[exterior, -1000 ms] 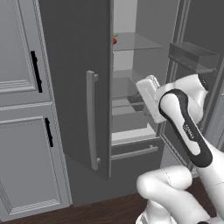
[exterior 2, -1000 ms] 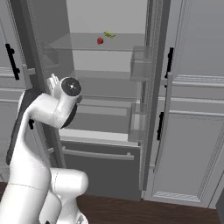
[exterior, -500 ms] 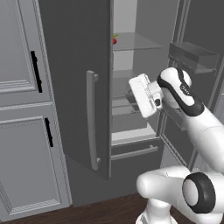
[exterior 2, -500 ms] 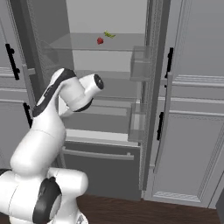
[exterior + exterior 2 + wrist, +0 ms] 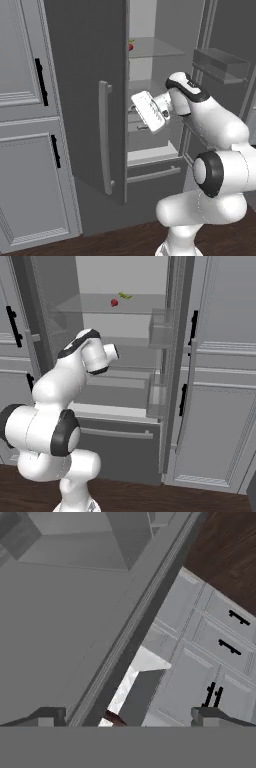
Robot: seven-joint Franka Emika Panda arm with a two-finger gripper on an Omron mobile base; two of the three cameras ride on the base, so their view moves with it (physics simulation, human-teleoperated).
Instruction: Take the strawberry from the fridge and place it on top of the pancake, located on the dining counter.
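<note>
One arm (image 5: pixel 210 115) higher — nearer (open) fridge (image 5: pixel 90 75)

This is a rendered home kitchen. A tall dark-grey fridge (image 5: pixel 90 90) stands with its doors open, showing a light-grey inside, glass shelves (image 5: pixel 115 310), door bins (image 5: pixel 161 331) and a bottom drawer (image 5: pixel 120 431). On the upper shelf lie a strawberry (image 5: pixel 114 302) and a small yellow-green item (image 5: pixel 125 295). Pale-grey panelled cabinets (image 5: pixel 25 125) with black handles (image 5: pixel 40 82) flank it, over a dark wood floor (image 5: pixel 175 501)
</note>
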